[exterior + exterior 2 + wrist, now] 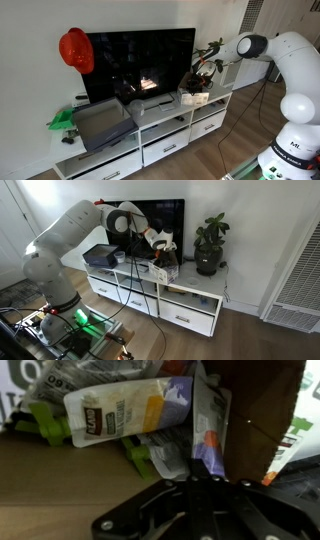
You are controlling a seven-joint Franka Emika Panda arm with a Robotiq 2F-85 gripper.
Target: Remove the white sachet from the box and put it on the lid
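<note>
Jaws: one pair, mine, at the end of the white robot arm (285, 70). They reach down into the small brown cardboard box (194, 97), right of centre in an exterior view. They are shut; the wrist view shows my dark, blurred mount (200, 515) along its bottom edge.

White sachet with yellow and purple panels (120, 410): upper left to centre of the wrist view, lying tilted among other packets in the box.

White-and-purple packet (210, 435): on edge, meeting the sachet's right end.

Brown cardboard flap (265, 405): upper right of the wrist view, raised.

Green pieces (50, 425): left, partly under the sachet.

White counter with drawers (165, 140): carries the box, a black flat-screen TV (140, 60) at centre and a grey plastic bin (105, 122) at lower left.

Red hat (75, 50): at the TV's upper left corner.

Green potted plant (210, 245): right of the box.
</note>
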